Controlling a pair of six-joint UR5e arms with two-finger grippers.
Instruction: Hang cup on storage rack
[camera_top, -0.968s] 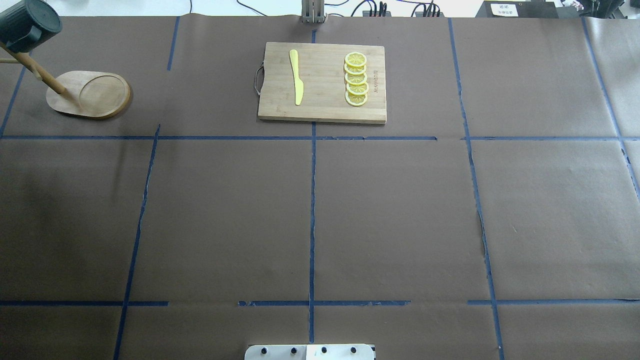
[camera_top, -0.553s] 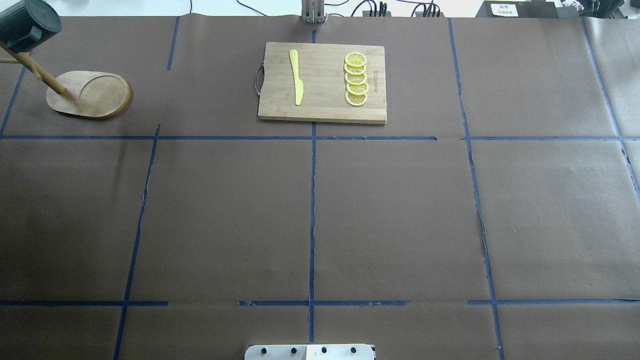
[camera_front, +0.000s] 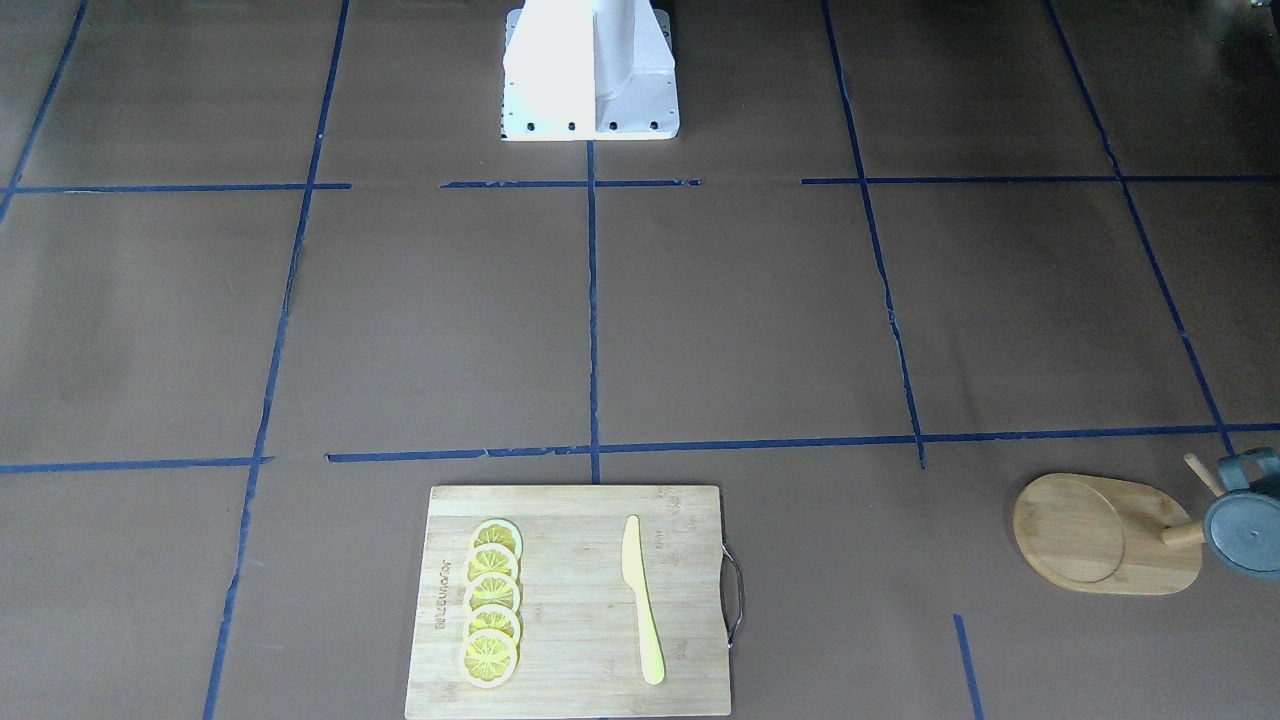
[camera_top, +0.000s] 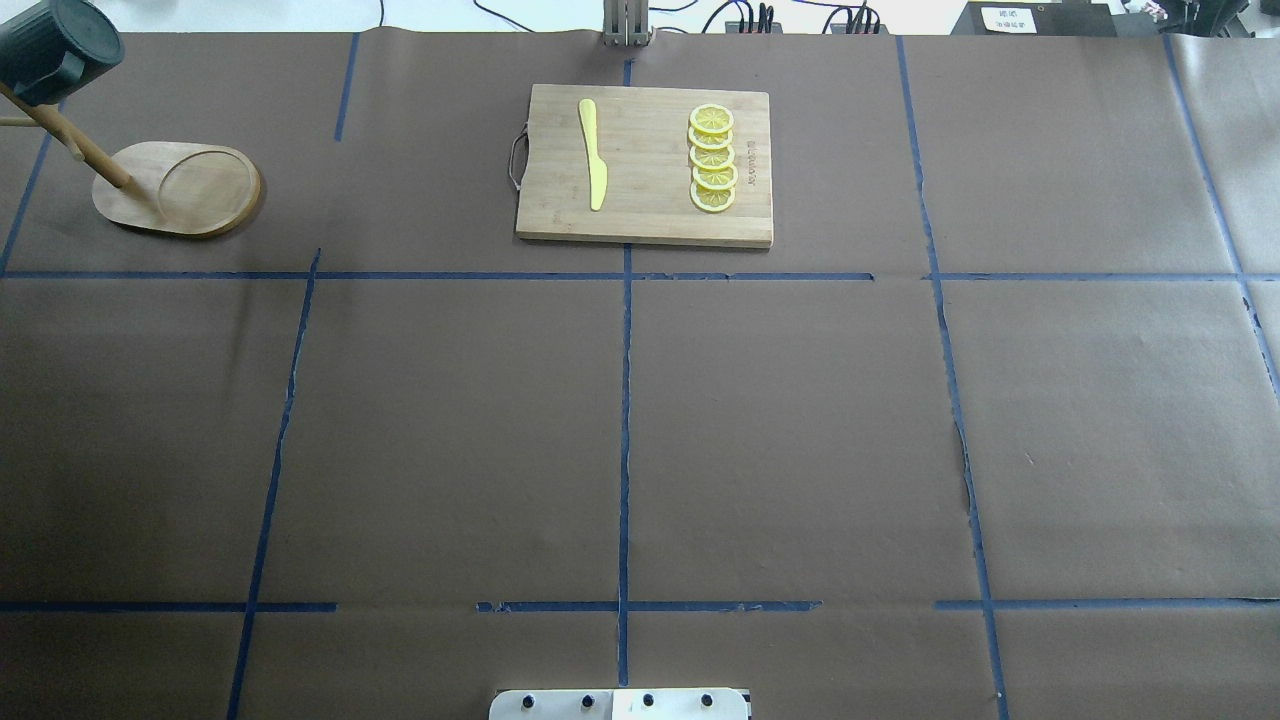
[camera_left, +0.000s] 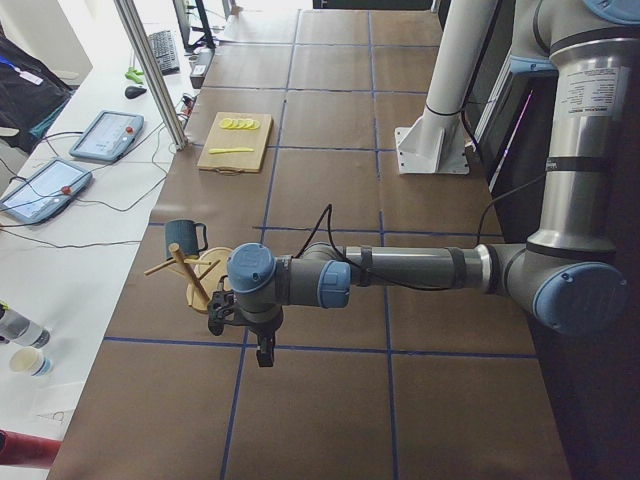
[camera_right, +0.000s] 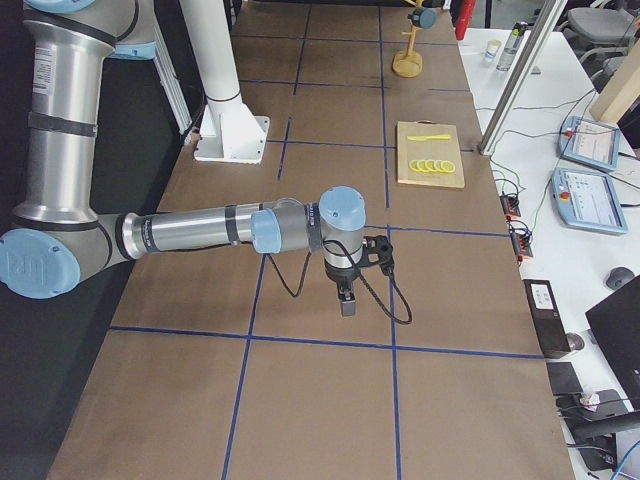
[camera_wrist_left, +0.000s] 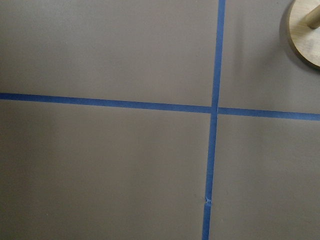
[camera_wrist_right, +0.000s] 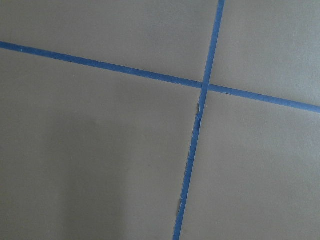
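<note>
The dark teal-grey cup hangs on a peg of the bamboo storage rack at the table's far left corner. Its flat bottom faces the front-facing camera, beside the rack's oval base. In the exterior left view the cup hangs behind the rack's post. My left gripper hovers over the table near the rack, apart from the cup. My right gripper hovers over bare table far from the rack. I cannot tell whether either is open or shut.
A bamboo cutting board with a metal handle lies at the far centre, with a yellow knife and several lemon slices on it. Blue tape lines cross the brown table cover. The rack's base edge shows in the left wrist view.
</note>
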